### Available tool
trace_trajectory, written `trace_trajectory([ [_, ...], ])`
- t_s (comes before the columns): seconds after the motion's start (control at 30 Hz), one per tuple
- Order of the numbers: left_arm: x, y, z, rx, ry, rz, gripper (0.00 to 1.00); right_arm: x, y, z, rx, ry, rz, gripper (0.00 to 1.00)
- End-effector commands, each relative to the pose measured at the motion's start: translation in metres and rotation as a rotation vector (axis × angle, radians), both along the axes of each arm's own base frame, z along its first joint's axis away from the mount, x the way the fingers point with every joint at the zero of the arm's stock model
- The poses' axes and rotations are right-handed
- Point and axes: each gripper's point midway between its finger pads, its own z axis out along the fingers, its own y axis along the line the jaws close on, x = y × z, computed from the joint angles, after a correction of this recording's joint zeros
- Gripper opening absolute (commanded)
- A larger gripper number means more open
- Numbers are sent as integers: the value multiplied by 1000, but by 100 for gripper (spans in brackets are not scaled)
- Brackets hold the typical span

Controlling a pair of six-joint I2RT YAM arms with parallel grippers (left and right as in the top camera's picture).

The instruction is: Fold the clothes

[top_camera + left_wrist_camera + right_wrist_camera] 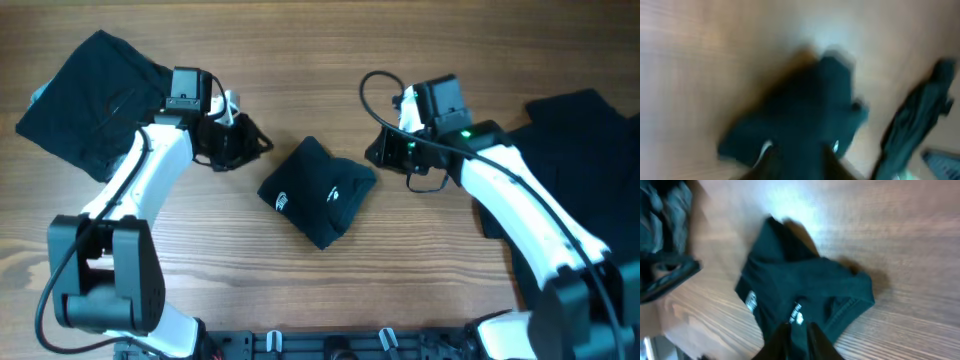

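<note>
One of the clothes, a dark teal T-shirt (318,192) with small white marks, lies folded into a compact bundle in the middle of the table. It also shows in the blurred left wrist view (805,110) and in the right wrist view (805,290). My left gripper (250,143) hovers just off the bundle's upper left, fingers apart, nothing between them. At the bundle's upper right corner is my right gripper (374,152), only a narrow slit between its fingers (790,340), not holding the cloth.
A folded dark garment (95,100) lies at the far left under my left arm. More dark clothes (580,150) are heaped at the right edge, under my right arm. Bare wooden table (320,290) lies in front of the bundle.
</note>
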Motion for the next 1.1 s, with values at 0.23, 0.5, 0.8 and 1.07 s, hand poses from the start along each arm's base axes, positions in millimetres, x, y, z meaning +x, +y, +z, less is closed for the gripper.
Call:
trace_trajectory([
  [0.23,-60,3,-103,89,221,173,4,2,9,-9,40,23,34,14],
  [0.5,60,2,-59,44,-243,207,4,14,15,-3,28,-119,151,24],
  [0.8,2,-4,-3,-95,15,57,71,-12,36,-26,96,6,252,6],
  [1.07,-77,-9,-66,-119,319,166,100,-15,43,-62,94,169,147,6],
])
